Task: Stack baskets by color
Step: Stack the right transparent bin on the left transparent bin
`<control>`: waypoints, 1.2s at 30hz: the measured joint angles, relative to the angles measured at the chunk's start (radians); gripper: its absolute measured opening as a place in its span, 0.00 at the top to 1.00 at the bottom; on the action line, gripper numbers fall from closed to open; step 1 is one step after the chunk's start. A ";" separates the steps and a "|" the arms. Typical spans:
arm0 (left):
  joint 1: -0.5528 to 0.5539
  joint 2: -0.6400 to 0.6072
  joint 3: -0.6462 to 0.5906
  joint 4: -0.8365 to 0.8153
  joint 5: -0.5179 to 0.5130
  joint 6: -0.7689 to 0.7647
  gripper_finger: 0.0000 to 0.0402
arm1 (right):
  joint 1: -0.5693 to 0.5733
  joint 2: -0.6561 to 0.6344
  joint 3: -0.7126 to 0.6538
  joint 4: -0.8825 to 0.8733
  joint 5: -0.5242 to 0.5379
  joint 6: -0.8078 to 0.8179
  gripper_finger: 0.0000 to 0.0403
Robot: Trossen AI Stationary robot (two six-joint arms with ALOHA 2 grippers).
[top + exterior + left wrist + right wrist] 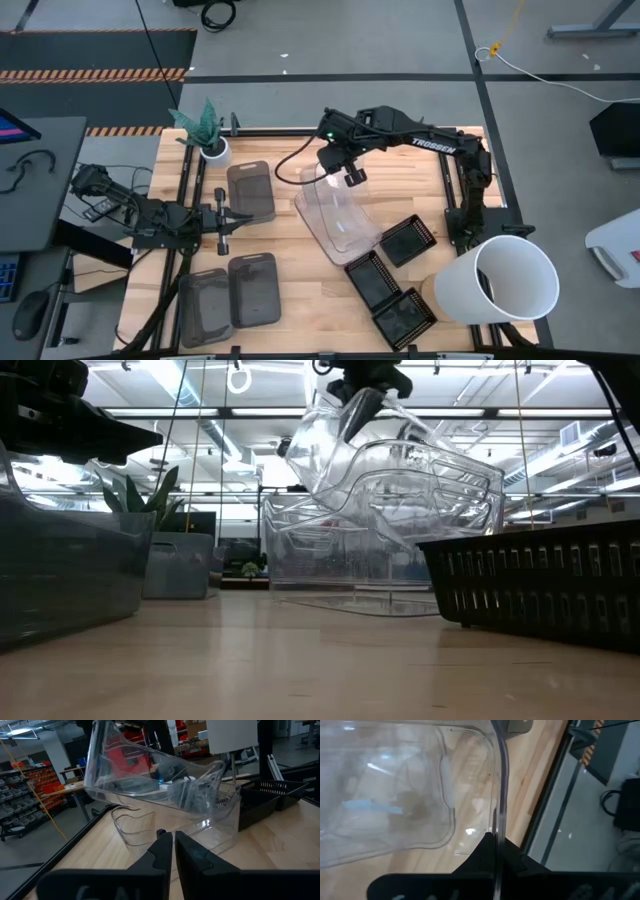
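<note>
Two clear baskets are at the table's middle. One clear basket stands on the wood. The other clear basket hangs tilted above it, with my right gripper shut on its far end. My left gripper waits shut at the table's left, holding nothing, its fingers pointing level toward the clear baskets. Three grey baskets lie on the left half. Three black mesh baskets lie on the right half. My right gripper pinches the upper clear basket's wall at its rim on the far short end, one finger on each side of the wall. The fingers slant down from above. The basket hangs tilted, held end high; its low end is over the other clear basket, touching or not I cannot tell.
A large white lampshade stands upright on a pole at the near right corner. A small white plant pot stands at the far left. Black frame rails run along the table's sides. Bare wood shows at the table's near middle.
</note>
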 joint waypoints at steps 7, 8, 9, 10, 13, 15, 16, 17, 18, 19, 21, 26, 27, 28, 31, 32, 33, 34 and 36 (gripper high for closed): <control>0.000 0.000 0.000 0.000 0.000 0.000 0.91 | 0.014 -0.033 0.000 -0.014 0.002 -0.069 1.00; 0.000 0.000 0.000 0.000 0.000 0.000 0.91 | 0.020 -0.034 0.000 -0.015 0.002 -0.083 1.00; 0.000 0.000 0.000 0.000 0.000 0.000 0.91 | 0.027 -0.035 0.000 -0.014 0.002 -0.091 1.00; 0.000 0.000 0.000 0.000 0.000 0.000 0.91 | 0.033 -0.035 0.000 -0.014 0.000 -0.095 1.00; 0.000 0.000 0.000 0.000 0.000 0.000 0.92 | 0.046 -0.035 0.000 -0.019 -0.008 -0.095 1.00; 0.000 0.000 0.000 0.000 0.000 0.000 0.93 | 0.049 -0.034 0.000 -0.026 -0.009 -0.103 0.99; 0.000 0.000 0.000 0.000 0.000 0.000 0.93 | 0.050 -0.034 0.000 -0.029 -0.009 -0.110 0.98; 0.000 0.000 0.000 0.000 0.000 0.000 0.93 | 0.050 -0.034 0.000 -0.028 -0.009 -0.113 0.98; 0.000 0.000 0.000 0.000 0.000 0.000 0.93 | 0.050 -0.034 0.000 -0.025 -0.009 -0.113 0.98; 0.000 0.000 0.000 0.000 0.000 0.000 0.93 | 0.050 -0.034 0.000 -0.021 -0.009 -0.113 0.98; 0.000 0.000 0.000 0.000 0.000 0.000 0.92 | 0.050 -0.034 0.000 -0.020 -0.009 -0.114 0.98; 0.000 0.000 0.000 0.000 0.000 0.000 0.91 | 0.049 -0.033 -0.056 0.010 -0.011 -0.129 0.97; 0.000 0.000 0.000 0.000 0.000 0.000 0.91 | 0.049 -0.033 -0.073 0.004 -0.008 -0.133 0.97; 0.000 0.000 0.000 0.000 0.000 0.000 0.92 | 0.049 -0.033 -0.088 0.004 -0.003 -0.139 0.97; 0.000 0.000 0.000 0.000 0.000 0.000 0.93 | 0.050 -0.033 -0.125 0.033 0.004 -0.143 0.97; 0.000 0.000 0.000 0.000 0.000 0.000 0.93 | 0.050 -0.034 -0.137 0.043 0.003 -0.142 0.97; 0.000 0.000 0.000 0.000 0.000 0.000 0.94 | 0.050 -0.034 -0.146 0.053 0.000 -0.143 0.97; 0.000 0.000 0.000 0.000 0.000 0.000 0.94 | 0.050 -0.034 -0.153 0.060 -0.003 -0.143 0.97; 0.000 0.000 0.000 0.000 0.000 0.000 0.94 | 0.050 -0.034 -0.161 0.068 -0.006 -0.152 0.96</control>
